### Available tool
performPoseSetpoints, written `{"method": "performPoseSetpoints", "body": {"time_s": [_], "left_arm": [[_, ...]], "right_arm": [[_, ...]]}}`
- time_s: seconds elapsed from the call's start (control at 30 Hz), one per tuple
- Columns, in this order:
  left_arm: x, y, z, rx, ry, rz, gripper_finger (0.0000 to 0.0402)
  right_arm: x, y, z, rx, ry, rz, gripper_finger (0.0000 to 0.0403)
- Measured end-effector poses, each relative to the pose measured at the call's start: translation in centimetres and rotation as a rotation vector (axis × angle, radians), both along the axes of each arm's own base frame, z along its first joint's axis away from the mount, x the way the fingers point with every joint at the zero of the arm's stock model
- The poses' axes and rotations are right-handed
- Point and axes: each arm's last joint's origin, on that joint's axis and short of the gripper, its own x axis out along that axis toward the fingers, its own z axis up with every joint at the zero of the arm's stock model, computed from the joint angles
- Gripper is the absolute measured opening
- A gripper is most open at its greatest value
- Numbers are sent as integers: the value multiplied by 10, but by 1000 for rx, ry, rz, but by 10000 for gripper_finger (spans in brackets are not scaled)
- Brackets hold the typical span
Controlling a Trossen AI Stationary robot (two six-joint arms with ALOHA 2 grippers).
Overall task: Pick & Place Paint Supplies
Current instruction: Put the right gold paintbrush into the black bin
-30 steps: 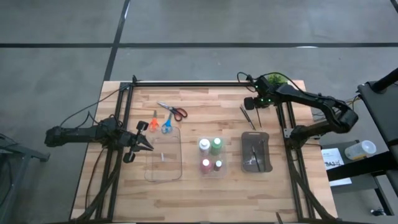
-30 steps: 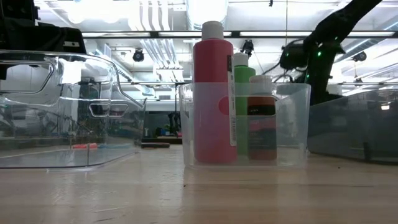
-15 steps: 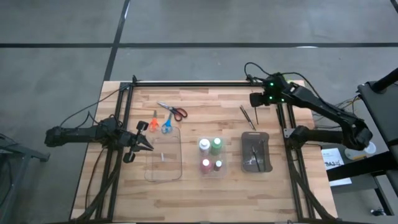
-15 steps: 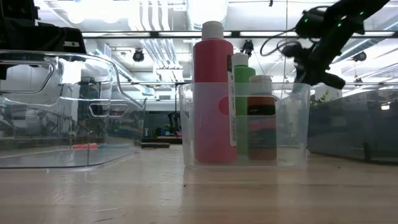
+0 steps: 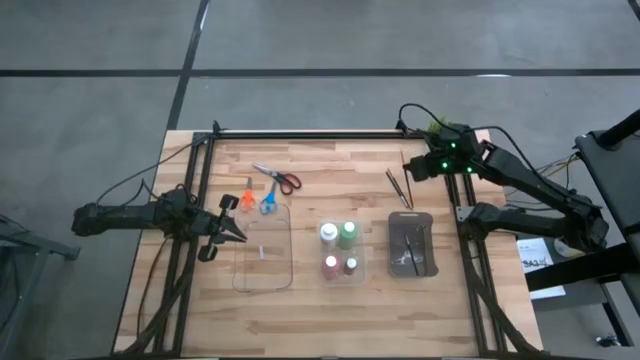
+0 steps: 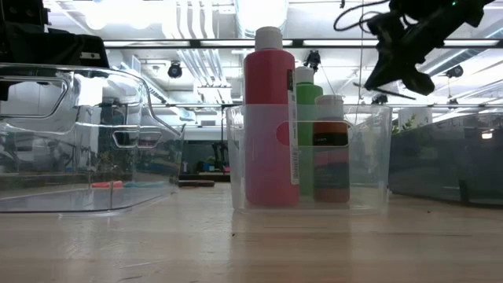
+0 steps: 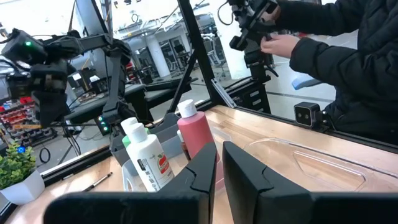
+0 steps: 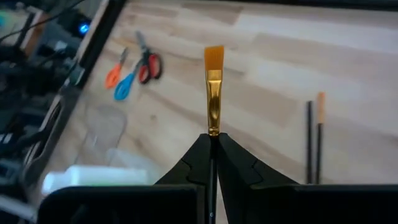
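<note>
High view: right gripper [image 5: 412, 167] hung raised over the table's far right, presumably lifting for transfer toward the grey tray [image 5: 412, 222]. Right wrist view: fingers pinched 1 paintbrush [image 8: 213, 93], orange bristles forward. Left wrist view: left gripper [image 7: 219, 169] waited beside the clear tray [image 7: 323, 167], fingers nearly together, holding nothing.

- Wooden table [image 5: 330, 310], plank top.
- Red-handled scissors [image 5: 279, 178], orange-handled scissors [image 5: 245, 195], blue-handled scissors [image 5: 268, 201] lying on it.
- Clear tray [image 5: 263, 249].
- Small clear bin [image 5: 339, 252] of paint bottles.
- Dark grey tray [image 5: 414, 243].
- Two loose paintbrushes [image 5: 398, 188].
</note>
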Motion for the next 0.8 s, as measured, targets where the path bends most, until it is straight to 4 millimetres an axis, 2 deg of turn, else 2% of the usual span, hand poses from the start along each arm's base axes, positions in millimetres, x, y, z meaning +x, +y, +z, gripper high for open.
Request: {"method": "performPoseSetpoints", "body": {"time_s": [0.37, 0.8], "left_arm": [[0, 0, 0, 0, 0, 0, 36], [0, 0, 0, 0, 0, 0, 36]], "right_arm": [[16, 38, -4, 50, -6, 107, 13], [24, 88, -36, 156, 54, 108, 13]]}}
